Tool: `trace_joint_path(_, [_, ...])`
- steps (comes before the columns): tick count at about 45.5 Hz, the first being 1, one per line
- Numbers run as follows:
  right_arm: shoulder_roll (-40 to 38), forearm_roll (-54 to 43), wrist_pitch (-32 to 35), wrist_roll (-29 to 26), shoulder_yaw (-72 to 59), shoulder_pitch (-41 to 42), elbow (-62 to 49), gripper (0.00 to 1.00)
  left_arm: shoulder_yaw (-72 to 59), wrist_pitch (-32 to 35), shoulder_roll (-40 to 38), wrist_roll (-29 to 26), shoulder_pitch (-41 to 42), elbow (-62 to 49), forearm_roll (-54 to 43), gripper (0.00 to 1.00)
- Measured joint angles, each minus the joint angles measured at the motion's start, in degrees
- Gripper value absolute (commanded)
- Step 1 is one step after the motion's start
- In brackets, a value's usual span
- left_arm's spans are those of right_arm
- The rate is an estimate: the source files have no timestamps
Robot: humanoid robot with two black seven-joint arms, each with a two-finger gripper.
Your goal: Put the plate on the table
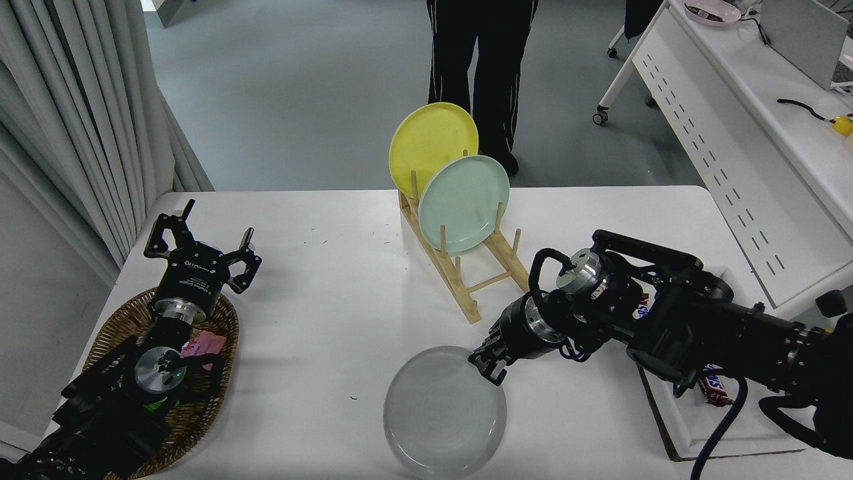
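The pale grey-white plate (pixel 443 412) lies nearly flat low over the white table (pixel 320 313), near its front edge at the middle. My right gripper (pixel 486 366) is shut on the plate's far right rim, its arm reaching in from the right. I cannot tell whether the plate touches the table. My left gripper (pixel 200 250) is parked open at the left, just beyond a wicker basket (pixel 200 407).
A wooden rack (pixel 466 280) at the table's back middle holds a yellow plate (pixel 433 143) and a mint green plate (pixel 464 202). A white tray (pixel 720 420) with chocolate bars lies at the right. A person (pixel 483 60) stands beyond the table.
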Motion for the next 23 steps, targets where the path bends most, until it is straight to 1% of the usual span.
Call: trace_joint_path(23, [0.8,-1.52,-0.03,-0.2,0.59,-0.86,-1.75,0.0,0.0,-0.02,0.0,-0.01,0.0,0.0,0.0,1.0])
